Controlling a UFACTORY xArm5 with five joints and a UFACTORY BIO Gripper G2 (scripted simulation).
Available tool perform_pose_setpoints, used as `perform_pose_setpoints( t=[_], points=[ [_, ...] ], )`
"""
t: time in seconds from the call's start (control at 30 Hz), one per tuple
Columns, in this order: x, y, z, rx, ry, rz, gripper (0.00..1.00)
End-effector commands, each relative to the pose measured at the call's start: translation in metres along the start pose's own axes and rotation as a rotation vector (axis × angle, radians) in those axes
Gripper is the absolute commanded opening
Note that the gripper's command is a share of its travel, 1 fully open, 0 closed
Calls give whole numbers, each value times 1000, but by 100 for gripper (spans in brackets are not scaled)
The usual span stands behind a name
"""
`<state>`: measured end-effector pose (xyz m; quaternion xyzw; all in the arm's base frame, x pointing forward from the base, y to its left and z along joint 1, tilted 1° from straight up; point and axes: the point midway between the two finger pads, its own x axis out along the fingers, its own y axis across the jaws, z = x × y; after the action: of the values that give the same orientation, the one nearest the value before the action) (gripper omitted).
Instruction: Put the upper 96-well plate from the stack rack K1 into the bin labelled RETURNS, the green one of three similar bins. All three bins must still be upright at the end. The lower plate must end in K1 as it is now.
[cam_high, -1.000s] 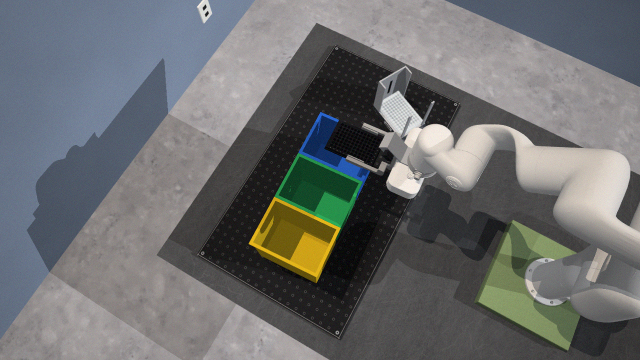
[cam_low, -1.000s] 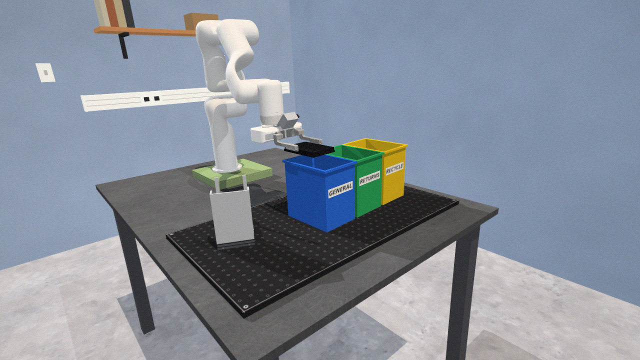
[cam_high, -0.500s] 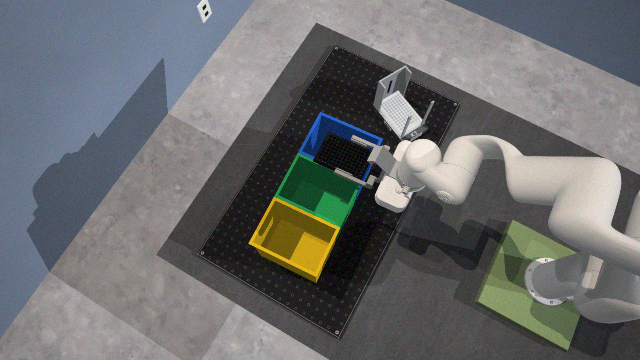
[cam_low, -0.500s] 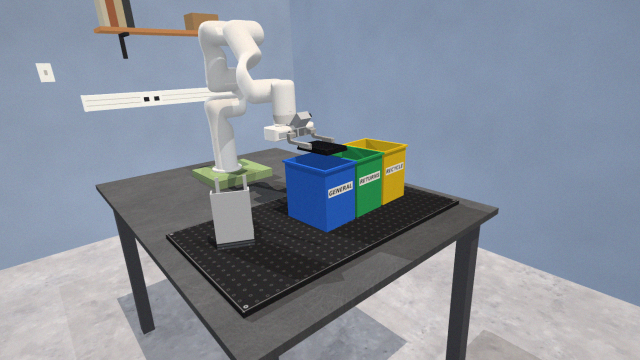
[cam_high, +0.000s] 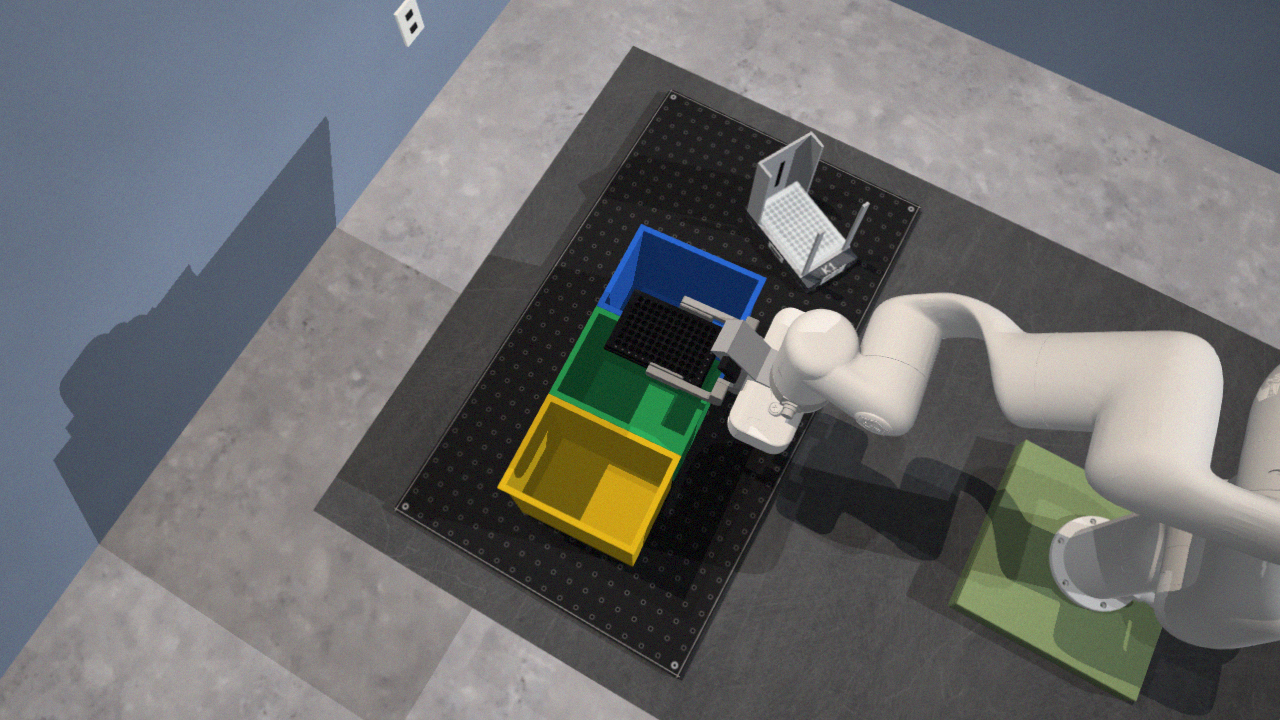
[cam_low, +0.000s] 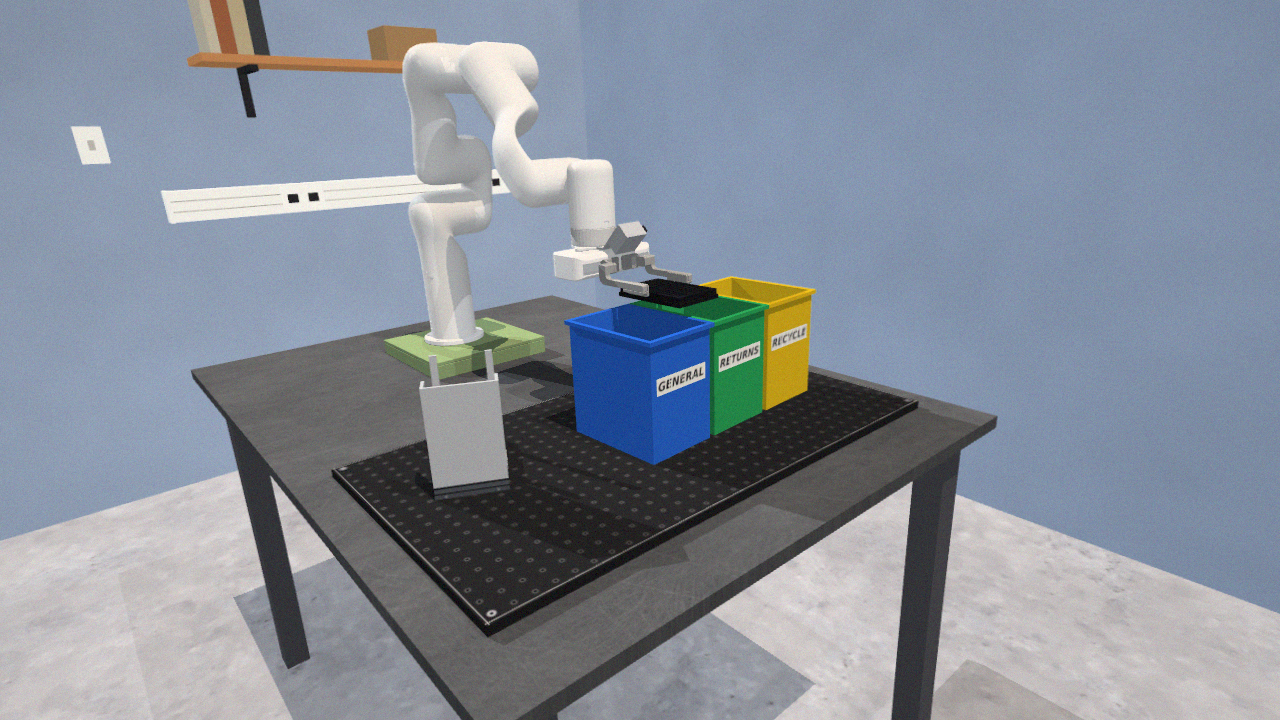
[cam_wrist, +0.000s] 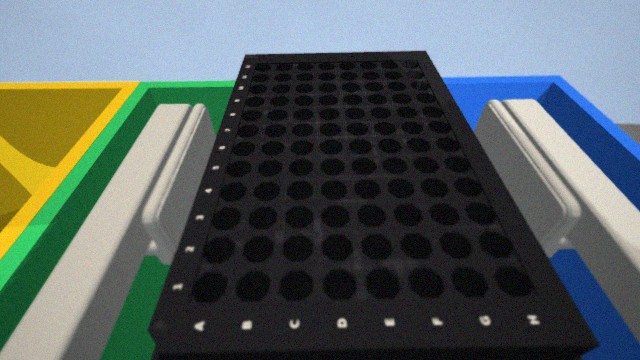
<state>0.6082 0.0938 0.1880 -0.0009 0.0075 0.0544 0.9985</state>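
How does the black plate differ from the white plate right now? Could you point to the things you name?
The black plate (cam_high: 666, 335) (cam_low: 669, 291) (cam_wrist: 335, 190) is gripped, while the white plate (cam_high: 801, 225) sits in the rack. The black plate hangs above the blue and green bins; the white plate is low, away from all bins. Both are rectangular well plates.

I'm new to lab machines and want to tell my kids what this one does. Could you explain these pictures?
One white robot arm holds a black plate full of small wells in its tool. The first picture looks down from above, the second from the side, the third from the arm's wrist.

On the perforated board stand three upright bins, blue, green and yellow, and a rack marked K1 with a pale plate. The black plate is above the blue and green bins.
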Motion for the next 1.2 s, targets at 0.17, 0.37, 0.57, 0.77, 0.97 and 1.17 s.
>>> perform_pose_setpoints(
  t=[0.17, 0.37, 0.57, 0.77, 0.97, 1.17],
  points=[
    [7, 28, 0, -1, -2, 0, 0],
    [11, 41, -1, -1, -2, 0, 0],
    [14, 55, -2, 0, -2, 0, 0],
    [14, 55, -2, 0, -2, 0, 0],
    [14, 54, -2, -1, -2, 0, 0],
    [14, 54, -2, -1, -2, 0, 0]
  ],
)
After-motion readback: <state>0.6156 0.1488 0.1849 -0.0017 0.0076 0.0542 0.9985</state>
